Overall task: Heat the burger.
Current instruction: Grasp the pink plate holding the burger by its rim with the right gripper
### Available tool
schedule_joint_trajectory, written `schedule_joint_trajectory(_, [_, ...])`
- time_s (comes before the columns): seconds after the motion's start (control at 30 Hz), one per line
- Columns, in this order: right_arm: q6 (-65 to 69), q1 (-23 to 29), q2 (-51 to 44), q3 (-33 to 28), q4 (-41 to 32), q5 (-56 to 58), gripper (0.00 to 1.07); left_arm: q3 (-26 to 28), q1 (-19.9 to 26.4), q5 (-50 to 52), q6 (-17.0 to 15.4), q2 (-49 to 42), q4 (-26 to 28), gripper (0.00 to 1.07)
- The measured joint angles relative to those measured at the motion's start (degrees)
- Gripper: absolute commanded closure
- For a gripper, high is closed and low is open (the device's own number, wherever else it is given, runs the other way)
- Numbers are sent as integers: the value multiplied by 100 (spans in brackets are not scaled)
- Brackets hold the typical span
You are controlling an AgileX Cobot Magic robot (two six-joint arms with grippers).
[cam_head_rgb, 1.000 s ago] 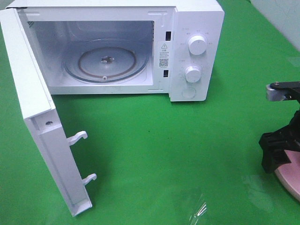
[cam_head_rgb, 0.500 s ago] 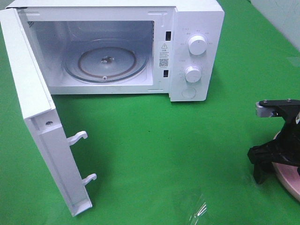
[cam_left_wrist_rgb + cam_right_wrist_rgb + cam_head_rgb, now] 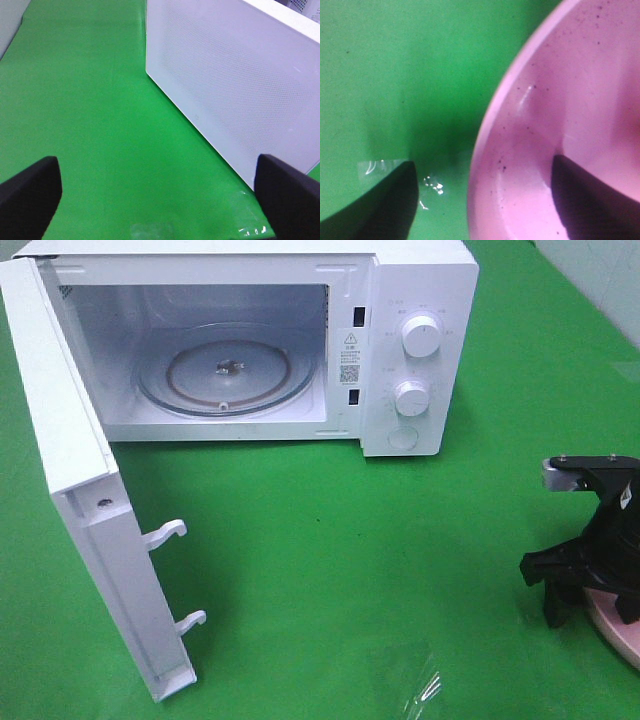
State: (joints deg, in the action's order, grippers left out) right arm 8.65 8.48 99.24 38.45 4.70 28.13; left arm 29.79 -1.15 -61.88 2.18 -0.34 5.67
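The burger is out of view in every frame. At the right edge of the exterior view only the near-left rim of the pink plate shows. My right gripper is down over that rim. In the right wrist view the plate fills the right side, and the right gripper straddles its rim. One dark finger is over the green cloth, the other over the plate's inside, with a gap on both sides. The left gripper is open over bare cloth, with nothing between its fingers.
The white microwave stands at the back with its door swung wide to the left and the glass turntable bare. In the left wrist view, the door's outer face is close by. A tape patch glints on the cloth.
The right gripper has shifted left and sunk lower over the plate's rim, and its fingers have drawn somewhat closer together. Nothing else has moved.
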Motion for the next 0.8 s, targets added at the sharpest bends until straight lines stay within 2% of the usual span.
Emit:
schedule_joint_trajectory(0.03, [0,0,0,0,0,0,47,0,0,0,0,0,0,10])
schedule_joint_trajectory(0.07, [6,0,0,0,0,0,55,0,0,0,0,0,0,10])
schedule_joint_trajectory(0.1, [6,0,0,0,0,0,55,0,0,0,0,0,0,10])
schedule_joint_trajectory(0.13, [6,0,0,0,0,0,65,0,0,0,0,0,0,10])
schedule_joint_trajectory(0.17, [6,0,0,0,0,0,65,0,0,0,0,0,0,10])
schedule_joint_trajectory(0.23, [6,0,0,0,6,0,89,0,0,0,0,0,0,10])
schedule_joint_trajectory(0.33, [6,0,0,0,17,0,94,0,0,0,0,0,0,10])
schedule_joint_trajectory(0.37, [6,-11,0,0,34,0,103,0,0,0,0,0,0,10])
schedule_joint_trajectory(0.4, [6,-11,0,0,34,0,103,0,0,0,0,0,0,10])
schedule_joint_trajectory(0.43, [6,-11,-11,11,29,6,107,0,0,0,0,0,0,10])
schedule_joint_trajectory(0.8, [143,23,-17,17,155,6,107,0,0,0,0,0,0,10])
